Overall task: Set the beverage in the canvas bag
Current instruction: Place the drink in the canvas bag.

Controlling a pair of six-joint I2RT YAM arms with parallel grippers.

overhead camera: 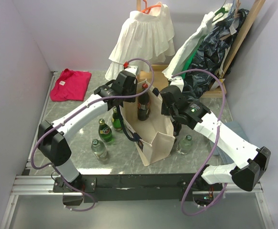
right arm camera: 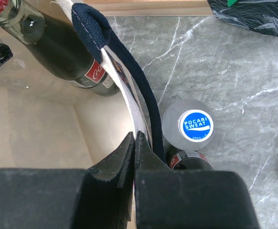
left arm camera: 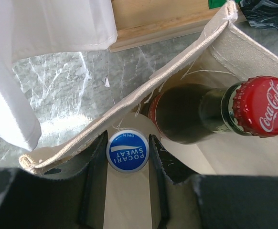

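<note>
Black left fingers (left arm camera: 97, 162) are seen nearest the lens, closed on a blue-capped bottle (left arm camera: 127, 150) whose cap shows between them. That bottle is carried upright so that it can be lowered straight in. It is found inside the mouth of the canvas bag (left arm camera: 144, 98), just beside a cola bottle (left arm camera: 191, 112) already leaning there. Whether its base is resting on the bag's floor cannot be told.

On the opposite wall, the right fingers (right arm camera: 124, 160) are pressed together on the bag's rim, next to the navy handle (right arm camera: 129, 71), apparently so that the soft mouth is held open and steady. Letting go is judged to be the step in hand.

Outside that wall, a clear bottle (right arm camera: 196, 125) is stood on the grey counter (right arm camera: 234, 71). A green bottle (overhead camera: 105, 131) is set on the counter at the bag's other side, and a white garment (overhead camera: 141, 36) is hung behind.
</note>
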